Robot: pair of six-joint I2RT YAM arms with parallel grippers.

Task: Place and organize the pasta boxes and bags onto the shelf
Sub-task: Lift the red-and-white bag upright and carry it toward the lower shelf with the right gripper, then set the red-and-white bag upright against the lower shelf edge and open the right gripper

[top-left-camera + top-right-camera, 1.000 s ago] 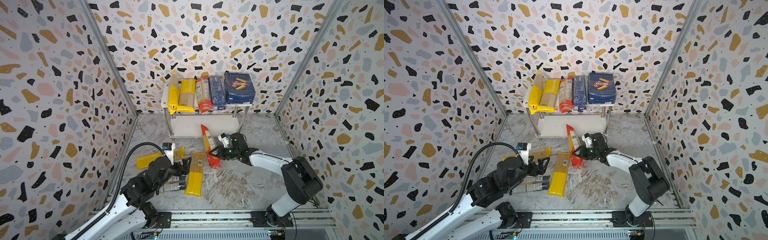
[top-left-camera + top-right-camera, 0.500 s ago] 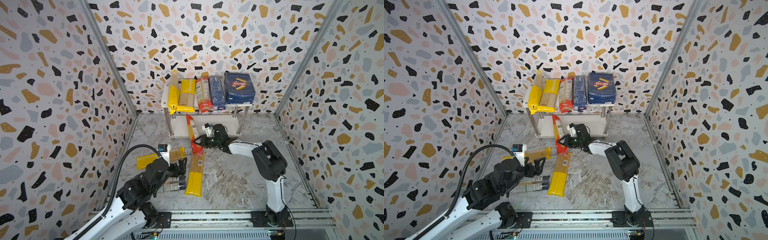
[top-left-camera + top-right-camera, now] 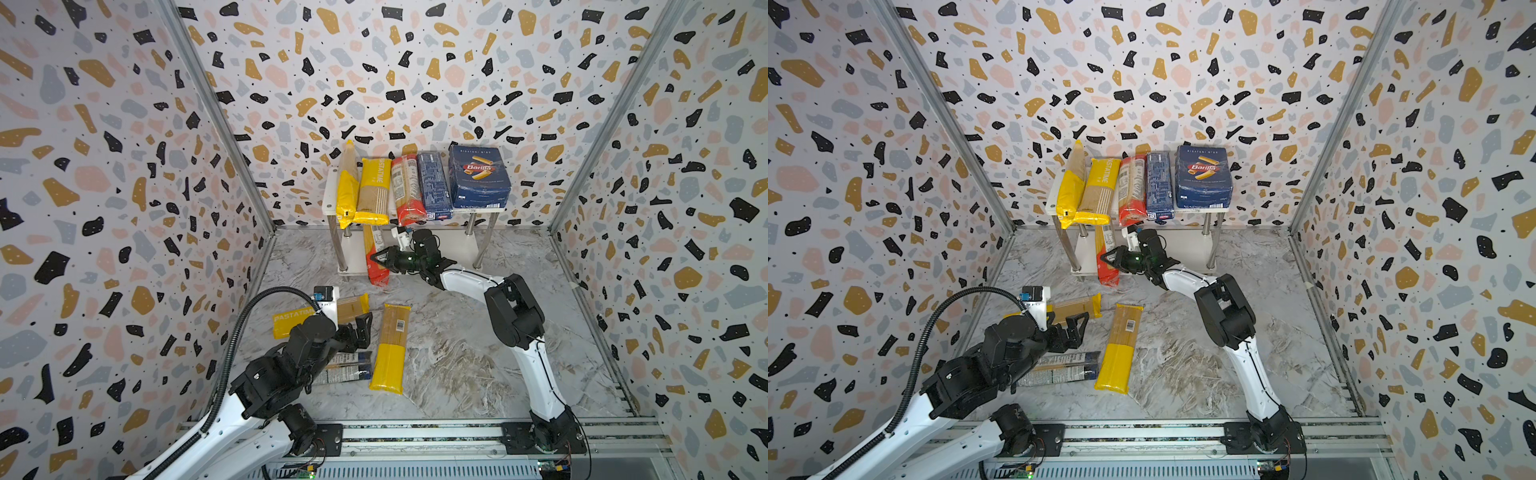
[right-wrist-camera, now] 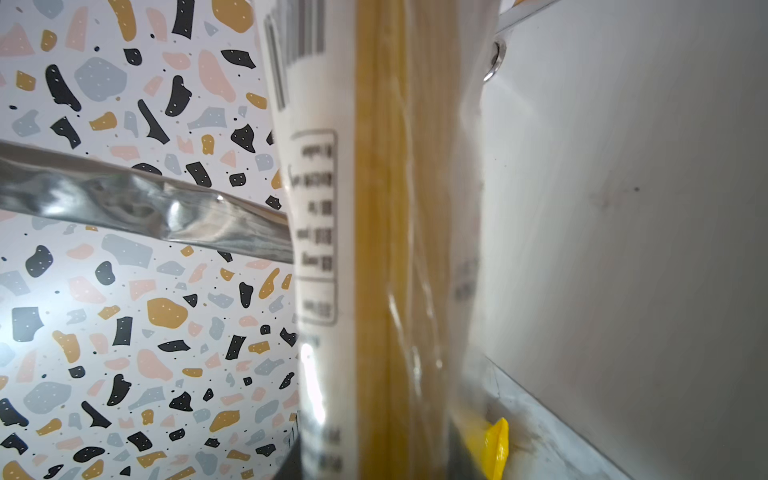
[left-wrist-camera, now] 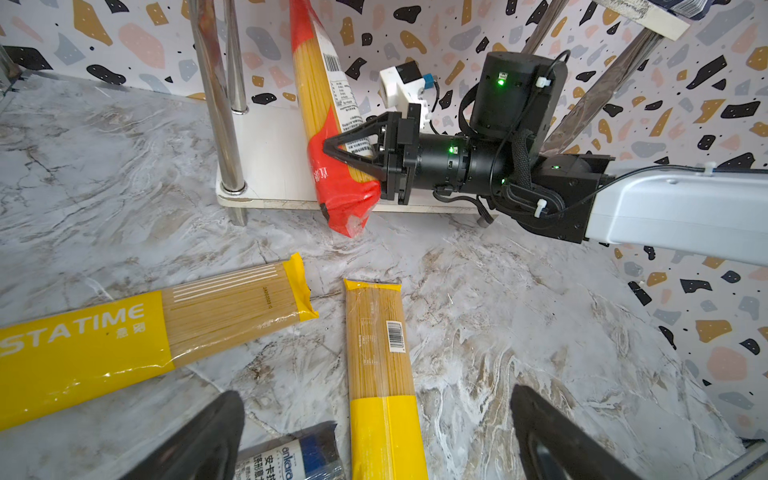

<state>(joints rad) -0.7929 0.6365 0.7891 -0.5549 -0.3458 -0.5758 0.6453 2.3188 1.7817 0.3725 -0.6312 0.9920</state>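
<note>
Right claw: pinched on the red-ended bag, gripping low on its length, just above the lower red end.
Bag axis: steeply tilted, crossing the claw's line of reach. The red upper end rises above the claw toward the underside of the top board. The lower red end hangs below the claw, past the front edge of the lower board. We cannot tell whether it touches the floor.
Shelf from claw: the lower board lies under and behind the claw, with a chrome leg just beyond the fingertips.
Left claw: spread wide, empty, well apart from the held bag.
Below left claw: PASTATIME bag, barcode bag and blue-ended bag, all flat on the floor.
Nearer arm: the right arm for this bag, the left for the floor packs.
Coming move, our judgement: swing the upper end down and back so the long axis lies along the lower board, clear of the leg.
</note>
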